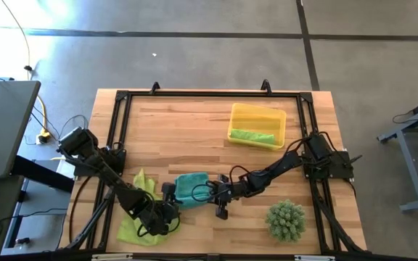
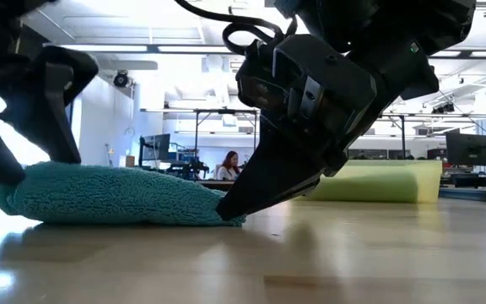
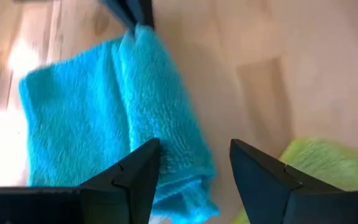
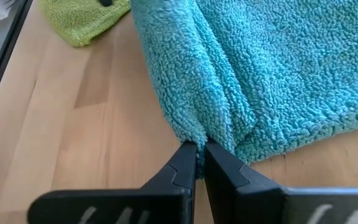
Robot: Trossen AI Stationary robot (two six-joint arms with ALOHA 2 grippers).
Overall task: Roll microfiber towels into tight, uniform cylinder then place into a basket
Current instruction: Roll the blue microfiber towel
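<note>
Right wrist view: right gripper is pinching a fold of the teal towel lying near the basket; left gripper is hovering beside the towel, jaws part open

table: light wood planks, black frame round edge
spiky plant: green ball shape, on table, near the shut tool on its outer side, apart from it
laptop/monitor: grey, off table, beyond the open tool's arm base
yellow cable: on floor by that grey unit
floor: grey concrete w/ dark seams
person: seated at desks in bkgd, far behind the tools
monitors: dark, bkgd, far off
</note>
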